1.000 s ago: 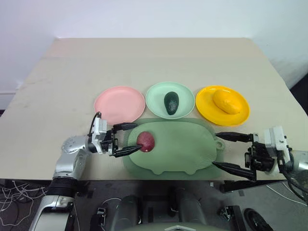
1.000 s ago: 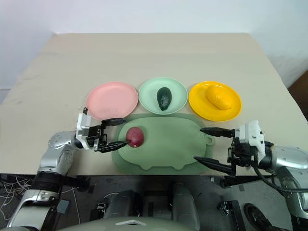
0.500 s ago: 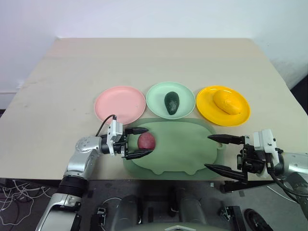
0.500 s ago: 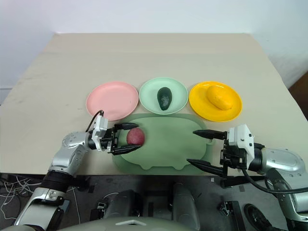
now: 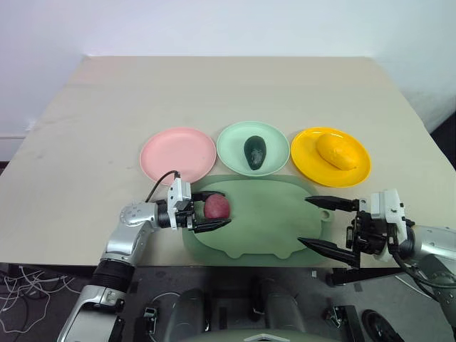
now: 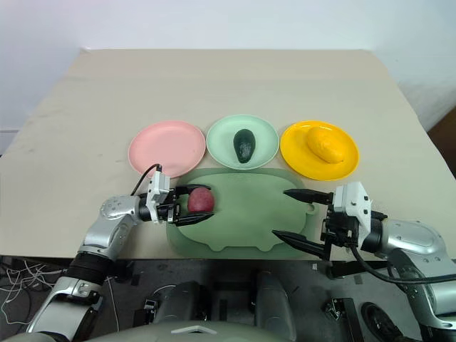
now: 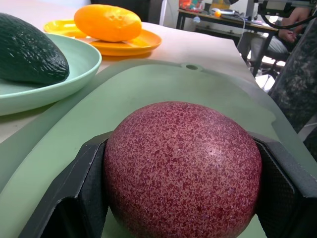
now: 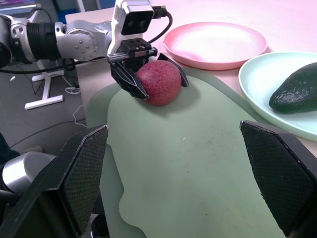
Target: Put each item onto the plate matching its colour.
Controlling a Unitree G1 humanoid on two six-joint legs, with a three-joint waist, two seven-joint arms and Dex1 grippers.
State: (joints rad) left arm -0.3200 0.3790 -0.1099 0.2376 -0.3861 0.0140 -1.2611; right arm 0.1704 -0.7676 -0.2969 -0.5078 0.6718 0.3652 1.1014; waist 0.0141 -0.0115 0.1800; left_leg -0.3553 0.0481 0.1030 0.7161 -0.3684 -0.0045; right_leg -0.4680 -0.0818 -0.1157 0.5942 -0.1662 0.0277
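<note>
A round dark red-purple fruit (image 5: 216, 206) rests on the left part of the dull green mat (image 5: 274, 224). My left gripper (image 5: 218, 208) reaches in from the left and is shut on it, a black pad (image 7: 81, 186) pressed to each side. The pink plate (image 5: 178, 154) lies bare just behind. A dark green avocado (image 5: 254, 151) sits on the mint green plate (image 5: 231, 142), and a yellow mango-like fruit (image 5: 336, 150) on the yellow plate (image 5: 306, 162). My right gripper (image 5: 305, 221) hangs open over the mat's right edge, holding nothing.
The three plates stand in a row across the middle of the beige table (image 5: 228, 92). The mat reaches the table's near edge, and both arms come in over that edge. The far half of the table is bare wood.
My left gripper slid right along the mat until its fingers flanked the red-purple fruit, then shut on it. The right gripper stays open in about the same place.
</note>
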